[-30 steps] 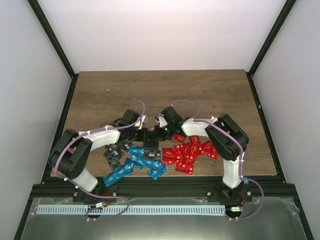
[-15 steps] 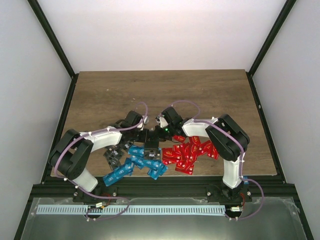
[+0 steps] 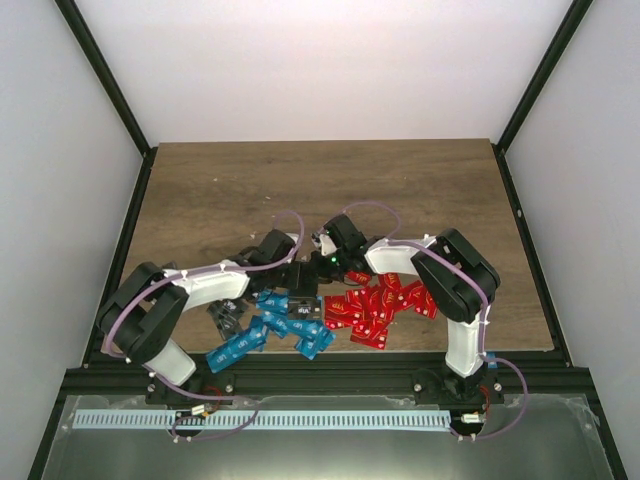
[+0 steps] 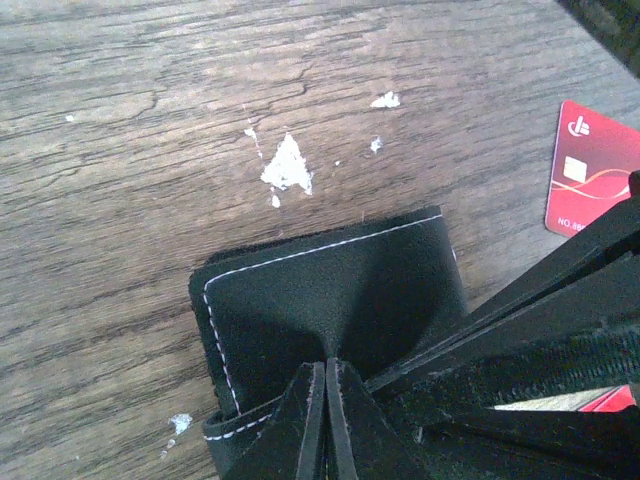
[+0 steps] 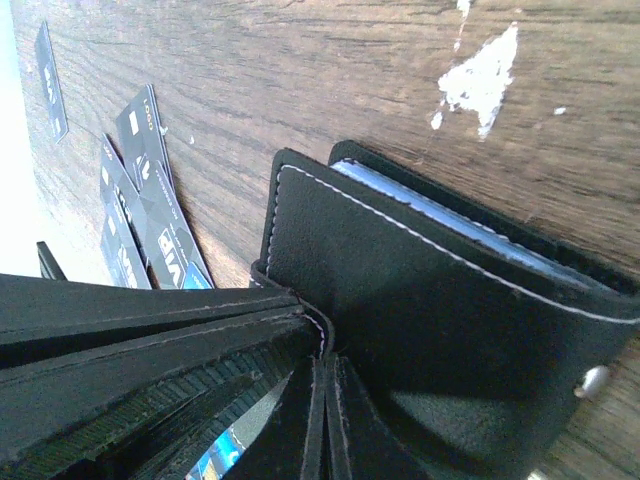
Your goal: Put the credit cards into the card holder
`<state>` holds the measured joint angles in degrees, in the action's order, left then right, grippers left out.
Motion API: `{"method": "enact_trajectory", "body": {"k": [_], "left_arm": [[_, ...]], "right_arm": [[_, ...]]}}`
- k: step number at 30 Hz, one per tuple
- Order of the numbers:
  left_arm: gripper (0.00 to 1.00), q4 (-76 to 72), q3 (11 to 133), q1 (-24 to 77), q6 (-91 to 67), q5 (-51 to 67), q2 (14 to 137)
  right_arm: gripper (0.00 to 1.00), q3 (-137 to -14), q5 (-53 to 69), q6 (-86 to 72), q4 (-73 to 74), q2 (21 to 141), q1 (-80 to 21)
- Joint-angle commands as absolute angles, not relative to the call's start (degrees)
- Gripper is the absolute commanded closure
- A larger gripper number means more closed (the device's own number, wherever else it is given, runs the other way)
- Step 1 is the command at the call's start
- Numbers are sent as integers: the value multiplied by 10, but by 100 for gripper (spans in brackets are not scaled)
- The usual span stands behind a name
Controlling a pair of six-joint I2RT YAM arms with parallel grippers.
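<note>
One near-square card holder (image 4: 330, 290) lies folded on your counter (image 4: 120, 120); your left fingers (image 4: 295, 430) and right fingers (image 5: 345, 430) each clamp an edge. Credit cards (image 3: 375, 310): red, blue and dark heaps, uncountable.

Wood-grain counter (image 3: 330, 190) carrying everything. Red cards (image 3: 375, 310) lying heaped at 4 o'clock from its centre. Blue cards (image 3: 280, 330) sprawling at 6 to 7, dark cards (image 3: 225, 312) sitting at 8. Black card holder (image 4: 330, 290) resting on the boards just near of centre. White chipped patches (image 4: 288, 165) showing at its 12 o'clock in the left wrist view.
</note>
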<state>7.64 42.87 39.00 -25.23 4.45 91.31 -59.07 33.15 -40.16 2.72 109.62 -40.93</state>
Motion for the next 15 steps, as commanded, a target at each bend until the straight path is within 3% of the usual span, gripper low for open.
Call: {"method": "enact_trajectory", "body": {"k": [1,15], "left_arm": [[96,156,371,436,-289,79,961],[96,174,300,530,-368,76,961]], "right_arm": [[99,-562,321,-407,85,1112,-418],[99,-549,321,-414,73,1104,-420]]}}
